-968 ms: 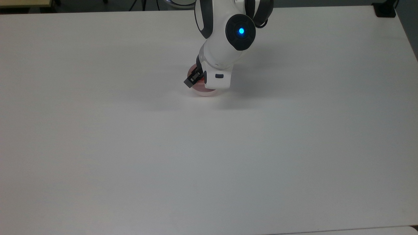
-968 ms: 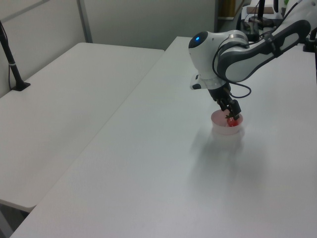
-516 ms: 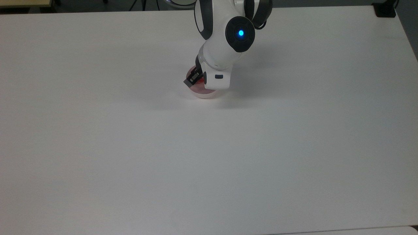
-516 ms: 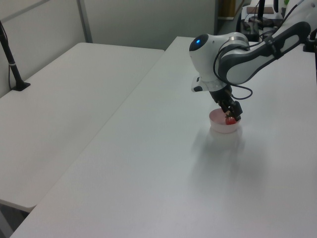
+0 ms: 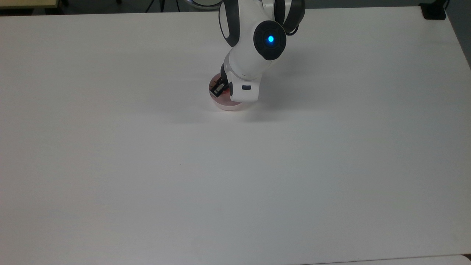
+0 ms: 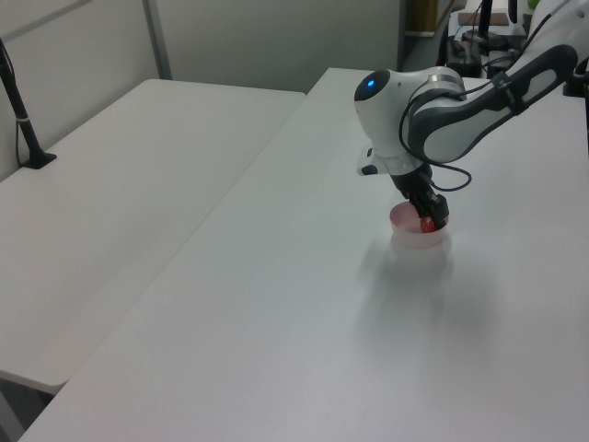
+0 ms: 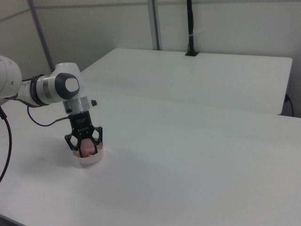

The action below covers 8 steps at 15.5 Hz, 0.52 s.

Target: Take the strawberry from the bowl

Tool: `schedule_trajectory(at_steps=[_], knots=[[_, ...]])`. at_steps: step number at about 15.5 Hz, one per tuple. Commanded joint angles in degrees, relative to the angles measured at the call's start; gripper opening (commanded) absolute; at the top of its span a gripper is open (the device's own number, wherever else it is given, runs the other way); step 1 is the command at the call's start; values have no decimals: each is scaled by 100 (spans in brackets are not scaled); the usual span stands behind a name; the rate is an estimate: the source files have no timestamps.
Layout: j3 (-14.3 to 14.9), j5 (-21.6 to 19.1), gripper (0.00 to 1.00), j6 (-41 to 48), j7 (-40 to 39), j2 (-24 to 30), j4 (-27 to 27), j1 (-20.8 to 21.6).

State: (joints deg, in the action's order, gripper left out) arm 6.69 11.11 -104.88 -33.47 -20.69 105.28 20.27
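A small pale pink bowl (image 7: 89, 159) stands on the white table (image 5: 147, 173), toward the far middle in the top view. Inside it lies the red strawberry (image 7: 86, 148), seen as a red spot (image 6: 427, 225) under the hand in the left view. My gripper (image 7: 85, 145) points at a slant down into the bowl, open, with one black finger (image 7: 70, 142) on each side of the strawberry. From the top view the white hand covers most of the bowl (image 5: 226, 106); one finger (image 5: 218, 89) shows over its left rim.
A second white table (image 6: 120, 212) adjoins along the left view's left side, with a black post (image 6: 23, 120) clamped at its edge. Another black post (image 7: 190, 28) rises behind the far table in the right view. A black clamp (image 5: 433, 11) sits at the top view's far right corner.
The gripper has sunk lower, its fingers now down inside the bowl around the strawberry. The bowl has shifted slightly.
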Motion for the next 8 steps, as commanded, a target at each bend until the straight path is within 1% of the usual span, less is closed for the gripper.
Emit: schedule_trajectory(at_steps=[1, 2, 8], knots=[[34, 84, 51, -208, 104, 92, 212, 65], [34, 84, 47, -260, 87, 92, 221, 65], [34, 75, 35, -235, 78, 118, 186, 65]])
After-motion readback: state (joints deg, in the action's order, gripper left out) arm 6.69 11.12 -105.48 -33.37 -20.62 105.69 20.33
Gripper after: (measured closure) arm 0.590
